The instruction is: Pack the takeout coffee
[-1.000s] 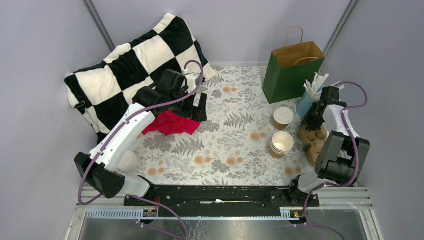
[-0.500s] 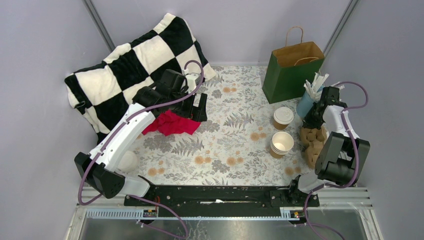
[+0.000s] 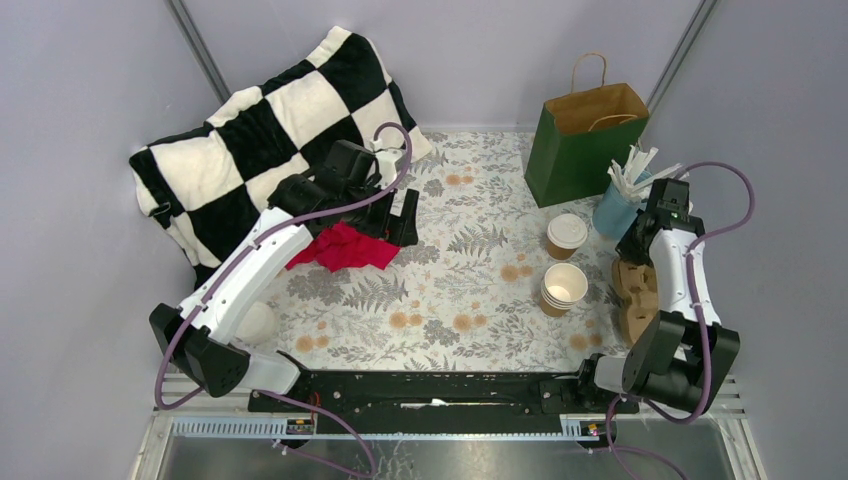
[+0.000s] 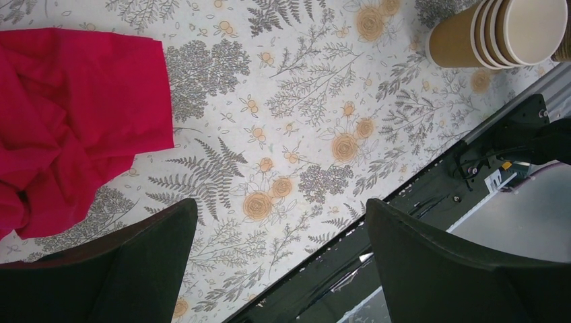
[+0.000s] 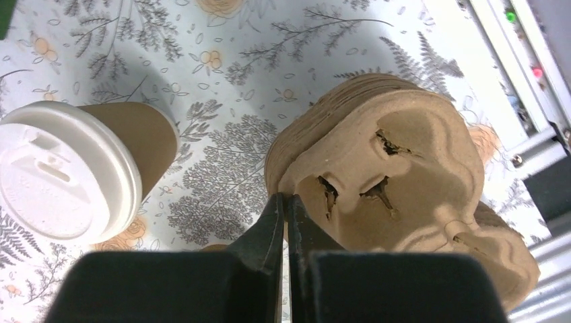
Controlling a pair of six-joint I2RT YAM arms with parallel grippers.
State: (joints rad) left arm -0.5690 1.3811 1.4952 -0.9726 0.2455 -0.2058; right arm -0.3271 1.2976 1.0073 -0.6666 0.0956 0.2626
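Brown kraft paper and a white plastic lid marked the takeout coffee cup (image 3: 567,235), which stood upright where it had been a second ago. It was on the right half of the floral-printed table (image 3: 470,290), just in front of the green paper bag (image 3: 585,140) at the far edge. The stack of lidless brown paper cups (image 3: 564,287) just nearer the near edge had not shifted either.

The right arm had changed. Its elbow had dropped toward the near right corner, its forearm had swung out toward the right edge, and its purple cable bowed wider. The molded cardboard cup carriers (image 3: 635,295) below it lay slightly closer to the right edge than before.

The right pincer (image 5: 284,200) pointed down with its jaws pressed together, tips at the rim of the top carrier. I could not tell whether the rim was pinched between them.

The left arm had barely moved and reached toward the far left of the table. The left pincer (image 4: 279,208) was spread wide and empty above bare tabletop, beside the crumpled red cloth (image 4: 67,121).
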